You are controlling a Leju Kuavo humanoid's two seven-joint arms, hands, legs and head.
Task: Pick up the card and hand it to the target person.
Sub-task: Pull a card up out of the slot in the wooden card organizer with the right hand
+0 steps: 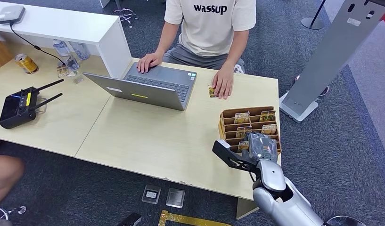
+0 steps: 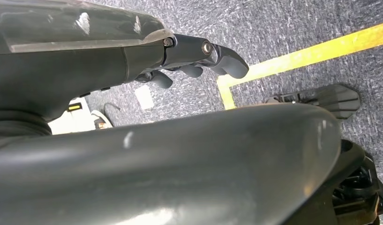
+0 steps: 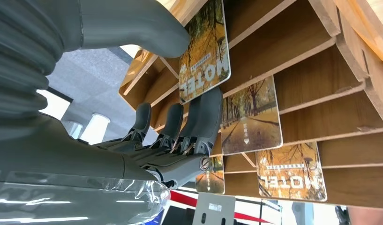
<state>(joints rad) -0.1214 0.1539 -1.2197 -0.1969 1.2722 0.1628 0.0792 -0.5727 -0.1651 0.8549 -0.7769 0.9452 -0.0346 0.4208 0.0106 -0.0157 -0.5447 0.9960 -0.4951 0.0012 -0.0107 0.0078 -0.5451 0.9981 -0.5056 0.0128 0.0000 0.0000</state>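
Surface (image 1: 148,136) carries a wooden rack (image 1: 226,118) at its near right corner, and the person (image 1: 210,23) sits well apart across it. Right hand (image 1: 261,147) is at the rack's front; left hand (image 2: 199,58) hangs by the floor, fingers loosely curled on nothing. Card (image 3: 204,49) stands in its slot, long axis running along the fingers (image 3: 206,119), thumb on one face and fingers on the other. Judging by this, the pinch is on and the lift goes out along the slot
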